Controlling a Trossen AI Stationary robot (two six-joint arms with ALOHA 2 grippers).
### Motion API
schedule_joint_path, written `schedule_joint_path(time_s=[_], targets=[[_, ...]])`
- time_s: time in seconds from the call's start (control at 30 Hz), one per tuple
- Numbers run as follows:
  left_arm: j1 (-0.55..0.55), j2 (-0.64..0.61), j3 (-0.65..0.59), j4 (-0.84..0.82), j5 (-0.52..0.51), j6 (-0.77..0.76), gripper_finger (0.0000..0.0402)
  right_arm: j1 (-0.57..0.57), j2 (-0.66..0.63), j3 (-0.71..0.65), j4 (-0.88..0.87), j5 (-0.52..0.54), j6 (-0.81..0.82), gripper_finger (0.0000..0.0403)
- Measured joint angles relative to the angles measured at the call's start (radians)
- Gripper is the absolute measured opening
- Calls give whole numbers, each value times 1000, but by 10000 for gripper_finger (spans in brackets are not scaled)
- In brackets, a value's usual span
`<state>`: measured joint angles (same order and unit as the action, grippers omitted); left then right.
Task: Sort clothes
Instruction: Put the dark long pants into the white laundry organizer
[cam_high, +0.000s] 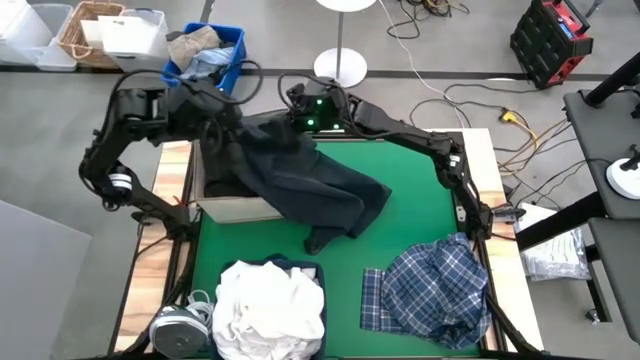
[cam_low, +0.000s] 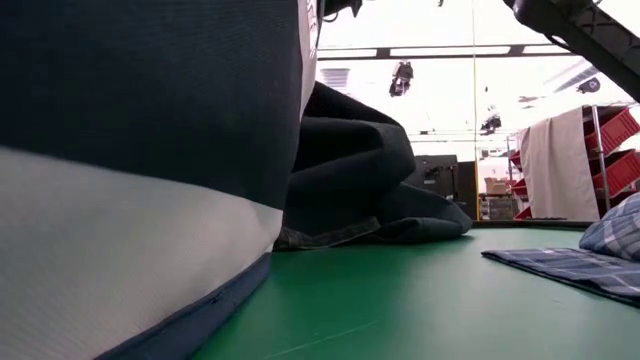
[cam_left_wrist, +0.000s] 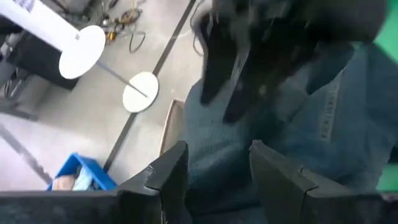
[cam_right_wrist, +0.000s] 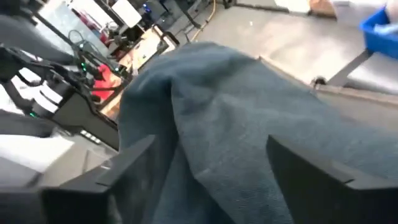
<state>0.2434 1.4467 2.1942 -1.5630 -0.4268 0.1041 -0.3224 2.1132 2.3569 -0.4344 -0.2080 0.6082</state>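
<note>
Dark garment (cam_high: 310, 185) beneath both hands

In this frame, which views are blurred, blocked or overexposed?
Low view: a close, soft-focus fabric bin side blocks the left half, and the ceiling lights behind are blown out. Left wrist view: motion blur over the dark garment. Right wrist view: soft too. High view: sharp and evenly lit.

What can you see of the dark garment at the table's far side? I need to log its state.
The dark garment is soft navy-black fabric, crumpled and draped. Its upper part hangs over the rim of a cardboard box at the table's left; the rest trails onto the green mat, one end bunched there. Both the left gripper and right gripper are at its raised far edge.
</note>
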Motion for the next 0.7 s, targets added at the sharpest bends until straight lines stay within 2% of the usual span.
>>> schedule_joint_path(time_s=[0.1, 0.17, 0.27, 0.4, 0.53, 0.6, 0.7], targets=[[10, 0, -28, 1, 0, -5, 153, -6, -58, -1, -35, -1, -73, 323], [10, -1, -40, 1, 0, -8, 152, -7, -124, -1, -116, -3, -187, 332], [10, -4, -53, 3, 17, -8, 152, 1, -226, 2, -343, -1, -361, 333], [9, -14, -56, 47, 48, 2, 152, 35, -303, -2, -668, 43, -498, 323], [9, -20, -43, 139, 53, 38, 152, 82, -324, -7, -923, 52, -556, 321], [9, -23, -35, 184, 53, 57, 152, 108, -322, -27, -971, 62, -558, 325], [9, -26, -28, 242, 53, 85, 152, 142, -307, -97, -918, 106, -557, 333]])
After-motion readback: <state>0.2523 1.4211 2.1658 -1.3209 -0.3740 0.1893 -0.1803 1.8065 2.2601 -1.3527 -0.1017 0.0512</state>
